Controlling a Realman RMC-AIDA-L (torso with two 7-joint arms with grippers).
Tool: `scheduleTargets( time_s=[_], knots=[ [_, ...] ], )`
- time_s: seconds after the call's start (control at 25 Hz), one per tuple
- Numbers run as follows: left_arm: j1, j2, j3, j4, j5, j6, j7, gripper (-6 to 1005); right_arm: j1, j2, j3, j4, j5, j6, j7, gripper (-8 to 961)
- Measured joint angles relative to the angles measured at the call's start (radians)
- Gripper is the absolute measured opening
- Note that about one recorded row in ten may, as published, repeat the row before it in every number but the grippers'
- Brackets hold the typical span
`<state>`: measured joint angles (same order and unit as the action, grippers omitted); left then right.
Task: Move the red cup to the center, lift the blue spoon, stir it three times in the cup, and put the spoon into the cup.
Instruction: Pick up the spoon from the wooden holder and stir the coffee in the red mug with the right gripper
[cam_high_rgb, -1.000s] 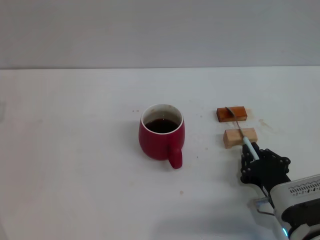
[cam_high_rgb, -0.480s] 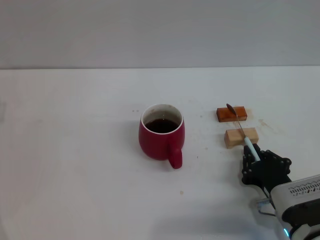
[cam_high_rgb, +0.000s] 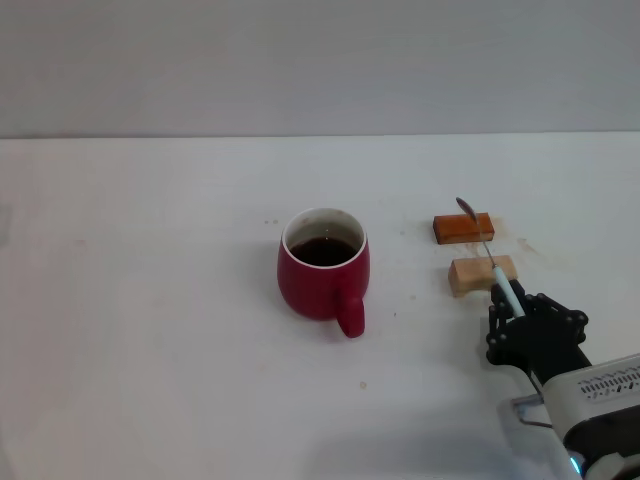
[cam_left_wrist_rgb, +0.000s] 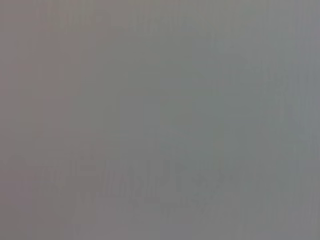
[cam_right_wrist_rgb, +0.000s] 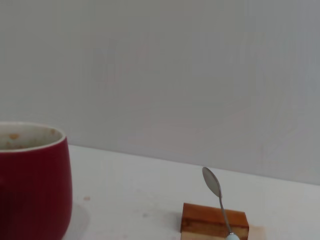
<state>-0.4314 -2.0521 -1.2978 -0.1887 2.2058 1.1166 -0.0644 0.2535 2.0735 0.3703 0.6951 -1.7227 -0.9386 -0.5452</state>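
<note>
Right gripper (cam_high_rgb: 520, 318), near-right, jaws closed on blue spoon (cam_high_rgb: 490, 255) handle, bowl raised above blocks, red cup (cam_high_rgb: 323, 266) central-left; risk: slim handle pivots in grip, bowl clips cup rim.

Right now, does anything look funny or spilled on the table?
Nothing looks spilled: the red cup stands upright with its dark drink inside. The one odd thing is the blue spoon, tilted up over two small wooden blocks, because the right gripper grips its handle.
</note>
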Motion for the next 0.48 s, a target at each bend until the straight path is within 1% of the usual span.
scheduleTargets(
  time_s=[0.08,0.12,0.16,0.24,0.28,0.32,0.4,0.48],
  knots=[
    [0.000,0.000,0.000,0.002,0.000,-0.001,0.000,864,-0.006,-0.004,0.002,0.013,0.000,-0.012,0.000,126],
    [0.000,0.000,0.000,0.003,0.000,-0.002,0.000,864,-0.017,-0.010,0.004,0.040,0.000,-0.029,0.000,126],
    [0.000,0.000,0.000,0.003,0.000,-0.002,0.000,864,-0.017,-0.010,0.004,0.040,0.000,-0.029,0.000,126],
    [0.000,0.000,0.000,0.002,0.000,-0.003,0.000,864,-0.030,-0.021,0.014,0.076,0.000,-0.042,-0.001,126],
    [0.000,0.000,0.000,0.003,0.000,-0.005,0.000,864,-0.041,-0.033,0.027,0.110,0.000,-0.053,-0.002,127],
    [0.001,0.000,0.000,0.004,0.000,-0.007,0.000,864,-0.041,-0.033,0.027,0.110,0.000,-0.053,-0.002,127],
    [0.000,0.000,0.000,0.004,0.000,-0.008,0.000,864,-0.051,-0.045,0.040,0.138,0.000,-0.070,-0.003,127],
    [0.000,0.000,0.000,0.005,0.000,-0.010,0.000,864,-0.058,-0.057,0.050,0.165,-0.013,-0.117,-0.004,127]
  ],
)
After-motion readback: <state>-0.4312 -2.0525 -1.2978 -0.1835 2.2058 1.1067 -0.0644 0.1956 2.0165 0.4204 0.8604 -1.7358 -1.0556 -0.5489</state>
